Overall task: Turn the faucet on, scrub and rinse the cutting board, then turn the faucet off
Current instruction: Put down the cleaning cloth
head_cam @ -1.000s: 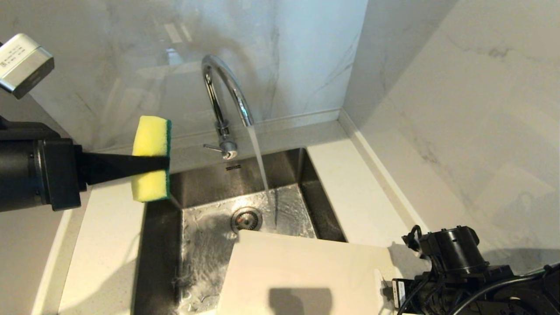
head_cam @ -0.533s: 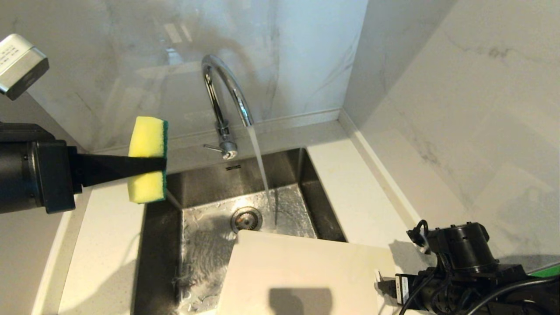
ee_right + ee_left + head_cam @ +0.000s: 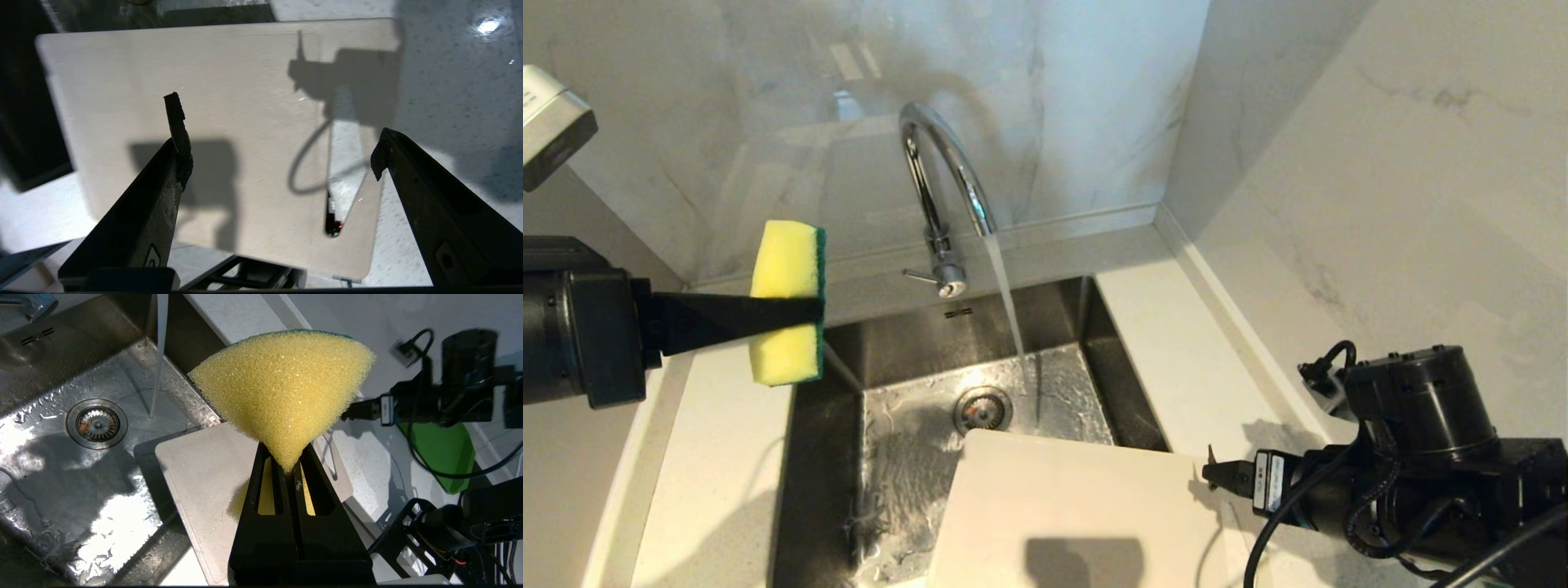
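The chrome faucet (image 3: 943,175) stands behind the sink, its small lever (image 3: 925,278) pointing left, and water (image 3: 1013,327) streams from the spout into the basin. The off-white cutting board (image 3: 1078,514) lies flat across the sink's front right corner, slot handle (image 3: 341,171) toward the counter. My left gripper (image 3: 813,310) hovers above the sink's left rim, shut on a yellow-and-green sponge (image 3: 786,278), which bulges past the jaws (image 3: 286,392). My right gripper (image 3: 278,130) hangs open over the board's handle end (image 3: 335,457), touching nothing; one fingertip (image 3: 1217,474) shows by the board's right edge.
The steel sink (image 3: 907,351) is wet, with its drain (image 3: 983,408) just behind the board. White counter (image 3: 1192,351) runs along both sides, and marble walls close the back and right. A green object (image 3: 441,453) lies on the counter beyond my right arm.
My right arm has risen and swung back from the board's right edge. My left gripper with the sponge has drifted slightly left. The water keeps running and the board has stayed put.
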You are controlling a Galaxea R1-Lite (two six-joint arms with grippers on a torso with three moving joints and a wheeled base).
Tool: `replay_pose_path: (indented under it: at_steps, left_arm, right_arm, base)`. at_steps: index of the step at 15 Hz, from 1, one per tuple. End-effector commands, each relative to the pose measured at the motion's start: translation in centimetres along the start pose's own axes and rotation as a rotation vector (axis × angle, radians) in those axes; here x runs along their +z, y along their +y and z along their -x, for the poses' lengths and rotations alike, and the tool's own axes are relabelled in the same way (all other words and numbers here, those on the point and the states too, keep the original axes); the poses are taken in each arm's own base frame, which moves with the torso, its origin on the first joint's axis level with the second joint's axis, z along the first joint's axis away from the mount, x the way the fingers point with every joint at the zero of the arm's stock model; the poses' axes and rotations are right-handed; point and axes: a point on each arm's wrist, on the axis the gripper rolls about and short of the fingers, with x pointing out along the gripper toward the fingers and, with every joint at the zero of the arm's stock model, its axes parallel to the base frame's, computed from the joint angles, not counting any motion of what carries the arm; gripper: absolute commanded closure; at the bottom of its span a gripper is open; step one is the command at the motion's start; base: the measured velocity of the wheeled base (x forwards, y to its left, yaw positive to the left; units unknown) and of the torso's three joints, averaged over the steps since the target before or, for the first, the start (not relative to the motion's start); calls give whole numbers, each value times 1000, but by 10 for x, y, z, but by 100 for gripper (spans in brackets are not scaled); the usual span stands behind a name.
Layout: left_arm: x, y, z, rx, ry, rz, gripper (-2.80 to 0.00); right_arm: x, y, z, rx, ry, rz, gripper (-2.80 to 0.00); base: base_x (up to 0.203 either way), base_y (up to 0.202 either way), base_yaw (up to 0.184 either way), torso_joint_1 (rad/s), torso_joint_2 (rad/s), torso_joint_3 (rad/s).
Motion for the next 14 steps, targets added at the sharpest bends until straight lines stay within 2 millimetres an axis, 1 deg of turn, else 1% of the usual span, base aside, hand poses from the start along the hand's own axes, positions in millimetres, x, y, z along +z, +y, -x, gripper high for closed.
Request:
replay_pose_path:
  at_steps: [1, 8, 11, 14]
  left_arm:
    - [0, 0, 2, -2, -5, 1, 0]
    - [-3, 0, 6, -3, -2, 10, 0]
    - [-4, 0, 5, -5, 2, 12, 0]
    - [-5, 0, 4, -5, 7, 13, 0]
  right_arm:
    - [17, 16, 25, 52, -51, 5, 0]
    - [26, 30, 53, 104, -140, 50, 0]
    - [36, 35, 74, 103, -143, 58, 0]
    - [55, 44, 101, 93, -159, 57, 0]
  base:
    - [0, 0, 0, 0, 0, 0]
    - [0, 0, 0, 0, 0, 0]
    - [0, 0, 0, 0, 0, 0]
    - [0, 0, 0, 0, 0, 0]
